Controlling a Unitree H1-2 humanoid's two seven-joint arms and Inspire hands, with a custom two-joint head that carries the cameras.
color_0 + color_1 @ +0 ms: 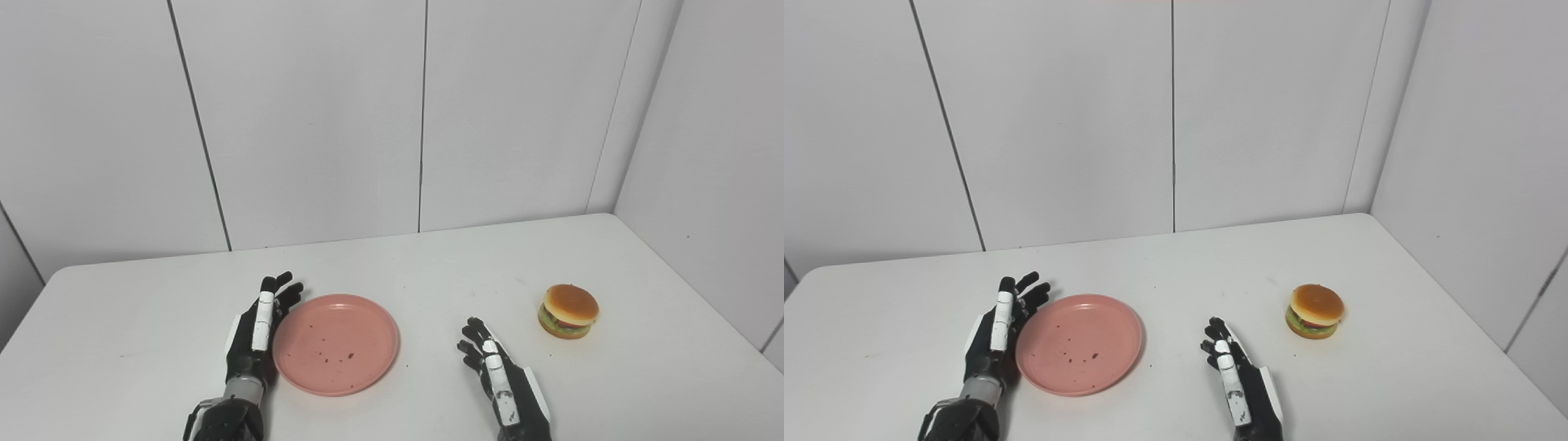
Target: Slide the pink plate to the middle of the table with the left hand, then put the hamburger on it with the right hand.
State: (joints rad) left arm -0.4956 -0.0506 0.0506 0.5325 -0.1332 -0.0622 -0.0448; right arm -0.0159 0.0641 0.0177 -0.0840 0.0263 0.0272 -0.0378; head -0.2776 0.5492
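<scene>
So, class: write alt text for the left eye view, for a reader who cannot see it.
A robot's left hand rests open against the left rim of an empty pink plate on a white table. Its right hand lies open to the plate's right, short of a hamburger that sits farther right.

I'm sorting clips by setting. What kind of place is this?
Probably a robot test booth, not a kitchen: plain white wall panels enclose a bare white table holding only a round pink plastic plate and a toy-like hamburger.
</scene>
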